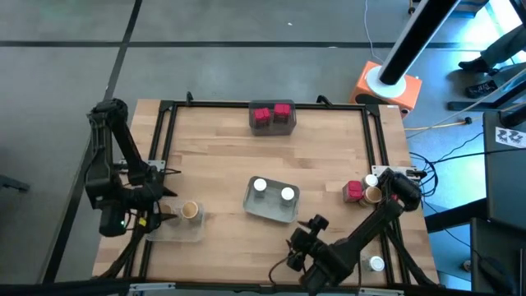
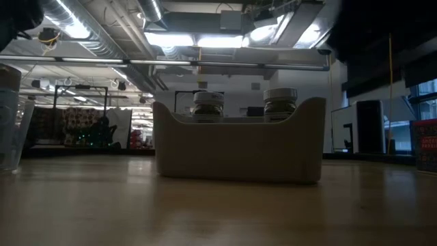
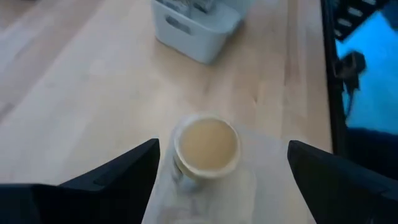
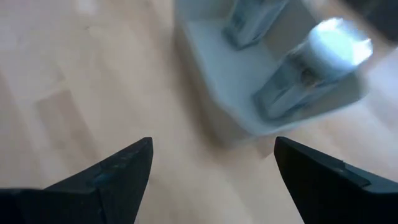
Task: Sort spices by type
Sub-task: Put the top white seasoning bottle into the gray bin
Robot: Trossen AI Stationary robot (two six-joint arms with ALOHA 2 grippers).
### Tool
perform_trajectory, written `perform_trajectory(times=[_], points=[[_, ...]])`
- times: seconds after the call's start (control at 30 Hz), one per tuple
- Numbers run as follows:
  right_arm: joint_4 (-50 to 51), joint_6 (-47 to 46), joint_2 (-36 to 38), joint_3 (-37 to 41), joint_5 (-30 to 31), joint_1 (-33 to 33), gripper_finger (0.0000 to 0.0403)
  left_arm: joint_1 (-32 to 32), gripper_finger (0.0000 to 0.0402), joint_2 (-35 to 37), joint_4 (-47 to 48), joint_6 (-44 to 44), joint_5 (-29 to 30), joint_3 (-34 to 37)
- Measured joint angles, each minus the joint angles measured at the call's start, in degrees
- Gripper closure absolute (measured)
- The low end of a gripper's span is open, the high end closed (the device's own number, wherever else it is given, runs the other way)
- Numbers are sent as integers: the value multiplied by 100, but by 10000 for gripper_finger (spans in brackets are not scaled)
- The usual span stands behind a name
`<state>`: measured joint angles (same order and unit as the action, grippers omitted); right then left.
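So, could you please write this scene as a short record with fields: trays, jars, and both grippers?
back tray: dark tray at the far table edge, two red jars inside
middle tray: grey tray, two white-topped jars inside
left tray: clear tray, one tan-topped jar inside
loose jars: a red jar, a white-topped jar and a tan-topped jar at the right edge; one white-topped jar at the near right corner
left gripper: open, above the tan-topped jar in the clear tray
right gripper: open, empty, near the grey tray
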<state>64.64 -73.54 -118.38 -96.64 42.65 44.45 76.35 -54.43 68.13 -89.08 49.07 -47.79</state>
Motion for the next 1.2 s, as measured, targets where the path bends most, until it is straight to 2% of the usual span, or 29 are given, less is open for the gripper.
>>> perform_trajectory(times=[0.23, 0.4, 0.5, 0.67, 0.73, 1.0, 1.1, 1.2], points=[[846, 875, 856, -9, -50, -597, 68, -856, 66, 272, -37, 911, 69, 0], [1297, 1534, 1387, 62, -700, -1192, 68, -1582, 66, 468, -383, 1943, 0, 0], [1714, 1725, 1682, 76, -1008, -1499, 68, -2039, 66, 589, -999, 2816, -133, 86], [2500, 1581, 2130, 76, -1121, -1694, 68, -2887, 70, 645, -2075, 3991, -611, 490], [2529, 1508, 2289, 119, -1141, -1719, 68, -3194, 74, 642, -2590, 4348, -875, 731], [2542, 1267, 3252, 1392, -1796, -1843, 68, -4202, 89, 629, -5048, 5632, -1761, 1717], [2550, 1033, 3663, 1892, -2122, -1989, 68, -4471, 90, 629, -5566, 5836, -1924, 1902], [2538, 902, 4056, 2293, -2594, -2278, 68, -4694, 90, 616, -5633, 5991, -1933, 1937]])
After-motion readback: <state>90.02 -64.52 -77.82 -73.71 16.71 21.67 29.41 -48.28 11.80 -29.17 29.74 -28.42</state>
